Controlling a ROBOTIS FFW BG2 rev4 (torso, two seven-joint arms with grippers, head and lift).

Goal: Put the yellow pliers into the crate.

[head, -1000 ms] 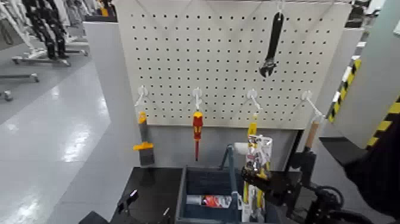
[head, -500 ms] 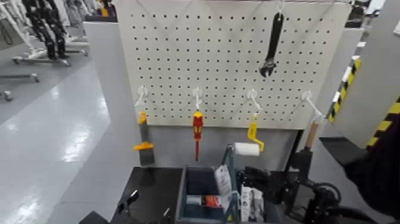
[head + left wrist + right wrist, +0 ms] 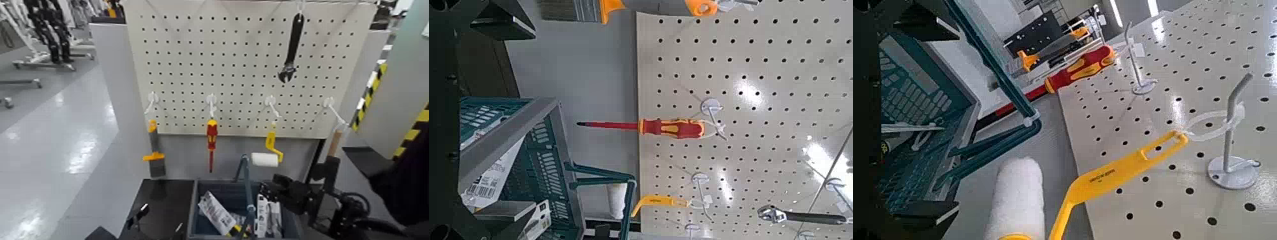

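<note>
The yellow pliers (image 3: 216, 214) lie tilted inside the crate (image 3: 204, 191), left of its tall handle bar (image 3: 247, 185); mostly their printed card shows, with a bit of yellow handle near the bar. The card's edge also shows in the crate (image 3: 521, 150) in the left wrist view. My right gripper (image 3: 281, 193) hovers over the crate's right half, open, apart from the pliers. The crate's mesh wall (image 3: 913, 120) fills part of the right wrist view. My left gripper (image 3: 136, 217) rests low over the black table, left of the crate.
A white pegboard (image 3: 242, 64) stands behind the crate with a black wrench (image 3: 292, 48), a red screwdriver (image 3: 211, 137), a yellow-handled paint roller (image 3: 268, 153), an orange-handled scraper (image 3: 154, 150) and a wooden-handled tool (image 3: 334, 143). A yellow-and-black striped post (image 3: 408, 137) is at right.
The right gripper let go of the pliers; they dropped from beside the handle bar and tipped left into the crate. The right gripper stayed at about the same height.
</note>
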